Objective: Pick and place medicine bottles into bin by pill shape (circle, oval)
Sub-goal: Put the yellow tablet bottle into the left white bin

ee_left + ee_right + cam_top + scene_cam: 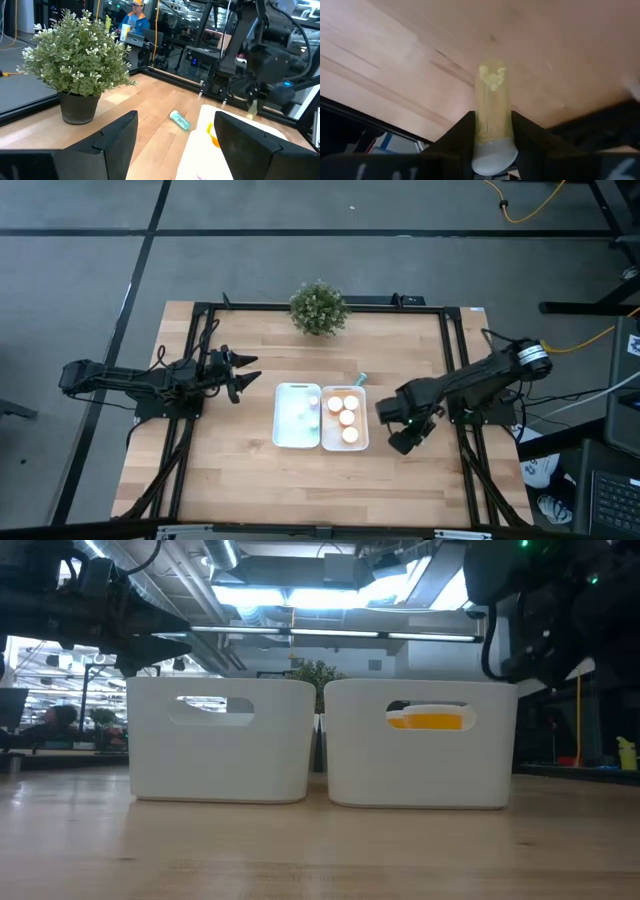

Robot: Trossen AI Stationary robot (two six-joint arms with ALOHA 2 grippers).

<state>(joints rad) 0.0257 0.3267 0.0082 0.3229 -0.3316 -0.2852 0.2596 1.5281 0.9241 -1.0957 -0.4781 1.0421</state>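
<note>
**Right hand carries a pale bottle beside the bins**

The right hand [492, 137] is clenched on a small pale yellow-green bottle [491, 105], its two dark fingers [457, 137] pinching the lower body just above the white cap. Held this way, the bottle's clear far end points away from the wrist with a few small pills showing through it, probably so that the pill shape can be read before a bin is chosen. Bare wood lies beyond the bottle, so it is raised off the tabletop [240, 470].

In the high view this hand [405, 435] hangs just beside the right bin [361, 432], on the side away from the left bin [281, 420]. The right bin already holds several orange bottles with white caps [349, 417]; the left bin holds pale greenish ones [303, 416], hard to count. That split suggests one pill shape per bin, though I cannot tell which bin takes which.

One teal bottle [180, 120] lies on its side on the tabletop just behind the right bin, towards the potted plant [319, 307], so it seems not yet sorted.

The left hand [240, 372] waits apart from the left bin, on its outer side, fingers [112, 140] spread and released, gripping nothing.
</note>
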